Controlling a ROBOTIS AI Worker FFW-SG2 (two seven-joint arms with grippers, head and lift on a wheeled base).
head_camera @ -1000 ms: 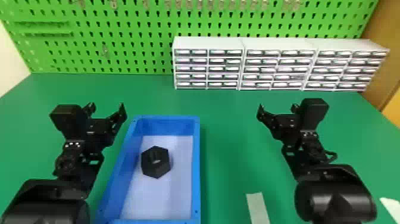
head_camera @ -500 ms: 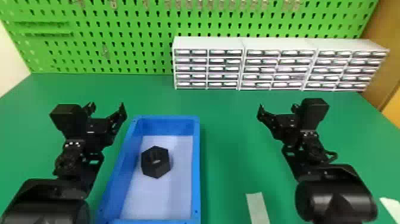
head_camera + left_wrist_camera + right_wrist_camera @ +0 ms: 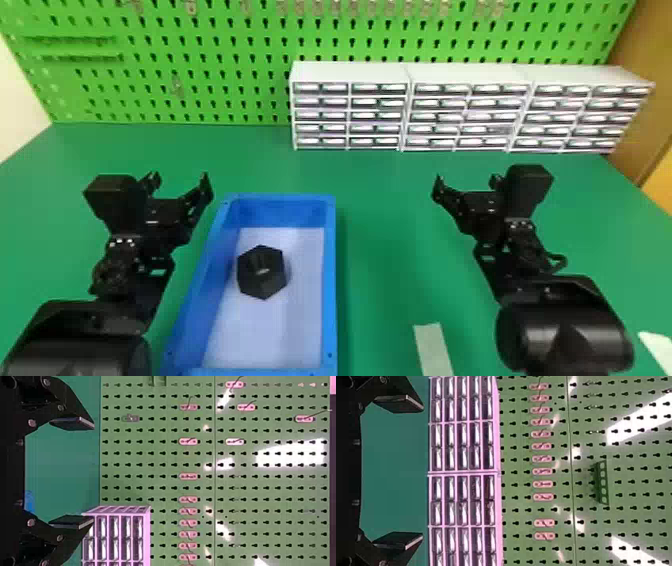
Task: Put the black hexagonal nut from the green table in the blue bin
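Observation:
The black hexagonal nut (image 3: 262, 273) lies on the pale floor of the blue bin (image 3: 330, 280), nearer its left wall, and no gripper touches it. My left gripper (image 3: 179, 181) is held to the left of the bin's far end, open and holding nothing. In the left wrist view the same left gripper (image 3: 93, 473) has its fingers wide apart. Off to the right of the bin, my right gripper (image 3: 465, 183) is also open above the green table (image 3: 390, 200). The right wrist view has the right gripper (image 3: 422, 471) spread with an empty gap.
White drawer cabinets (image 3: 407, 72) stand along the back of the table before a green pegboard (image 3: 210, 65). A pale strip (image 3: 433, 350) lies near the front, right of the bin, and another white piece (image 3: 659, 350) is at the right edge.

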